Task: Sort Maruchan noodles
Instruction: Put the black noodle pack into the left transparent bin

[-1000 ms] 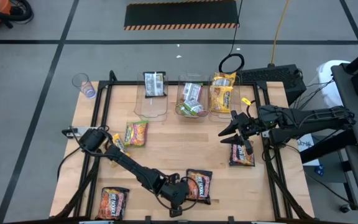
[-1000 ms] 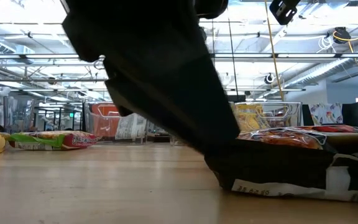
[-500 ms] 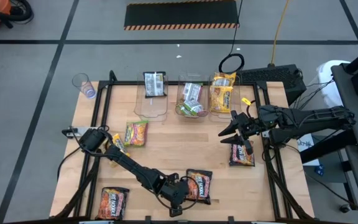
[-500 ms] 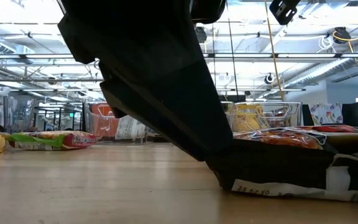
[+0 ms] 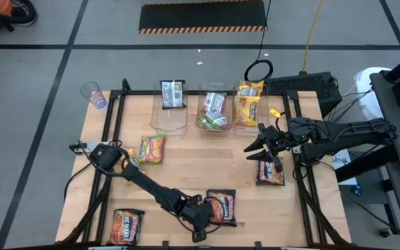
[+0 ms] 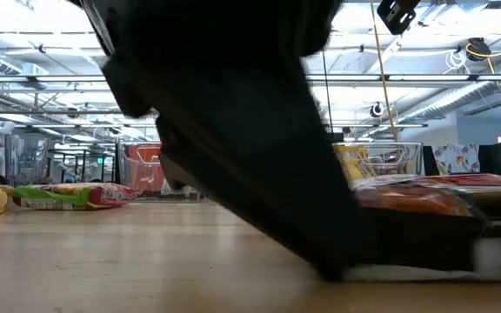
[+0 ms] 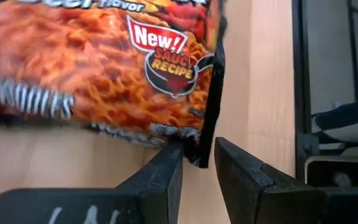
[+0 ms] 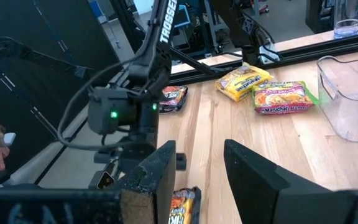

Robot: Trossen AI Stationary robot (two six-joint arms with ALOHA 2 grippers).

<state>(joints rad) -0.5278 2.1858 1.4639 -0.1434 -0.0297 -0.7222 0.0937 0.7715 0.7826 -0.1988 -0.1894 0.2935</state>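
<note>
The dark brown noodle packet with orange noodles (image 5: 222, 207) lies near the table's near edge, and my left gripper (image 5: 204, 215) is at its left side, open. In the left wrist view the gripper (image 7: 197, 160) has the packet (image 7: 98, 68) just ahead of it. In the low view the left arm (image 6: 233, 130) fills the middle, with the packet (image 6: 424, 200) to its right. My right gripper (image 5: 255, 147) hovers open over the table's right half, beside another dark packet (image 5: 270, 171) that lies flat; its open fingers show in the right wrist view (image 8: 197, 158). My left gripper has the packet's dark sealed side edge at a corner (image 7: 205, 146) between its two fingers (image 7: 166, 177). The fingers come steeply down from the table's left, low over the wood. The packet's underside (image 6: 416, 274) looks to be on the table.
Three clear bins stand along the far edge, holding a black-and-white packet (image 5: 173, 92), green-edged packets (image 5: 214, 111) and yellow packets (image 5: 248, 103). Loose on the table are a green-edged packet (image 5: 153, 148), a yellow one (image 5: 131, 162) and a dark one (image 5: 126, 226). A plastic cup (image 5: 94, 94) stands at the far left corner.
My left arm has pushed a little toward the table's right, and in the low view its lower end now stands farther right over the dark packet's left end. My right arm has kept still.
</note>
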